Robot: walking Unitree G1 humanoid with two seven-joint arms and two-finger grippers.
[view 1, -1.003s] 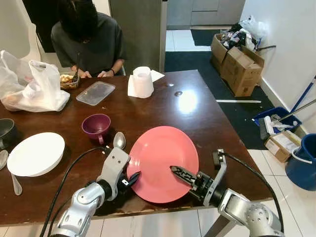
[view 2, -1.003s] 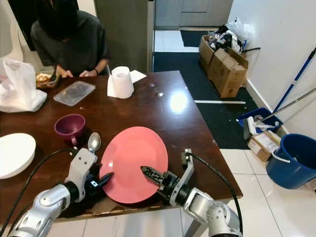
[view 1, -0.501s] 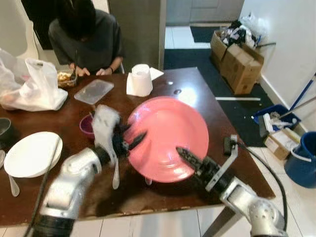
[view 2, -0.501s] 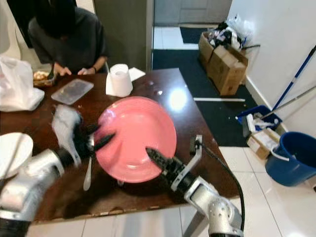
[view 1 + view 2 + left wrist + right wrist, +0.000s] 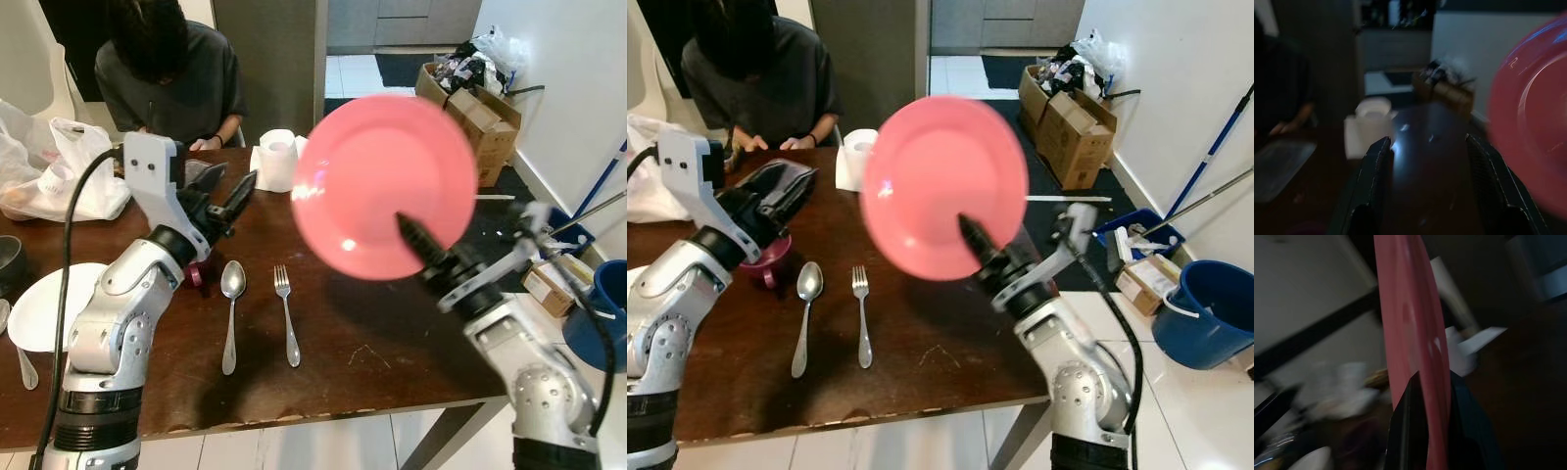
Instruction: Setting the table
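Note:
My right gripper (image 5: 413,235) is shut on the lower rim of a pink plate (image 5: 387,181). It holds the plate nearly upright, high above the right half of the dark wooden table (image 5: 392,343). In the right wrist view the plate (image 5: 1408,318) runs edge-on between the two fingers. My left gripper (image 5: 227,186) is raised over the table's left half, open and holding nothing. In its wrist view the plate (image 5: 1533,127) stands off to one side. A fork (image 5: 286,315) and a spoon (image 5: 231,313) lie side by side on the table.
A person (image 5: 171,73) sits eating at the far side. A tissue roll (image 5: 281,157), a plastic bag (image 5: 59,176), a white plate (image 5: 39,308) and a purple cup (image 5: 196,276) behind my left arm are on the table. Boxes (image 5: 480,108) and a blue bucket (image 5: 607,313) stand at the right.
The plate went from flat on the table, with both grippers at its rim, to upright in the air. The left gripper let go and rose. Fork and spoon now show.

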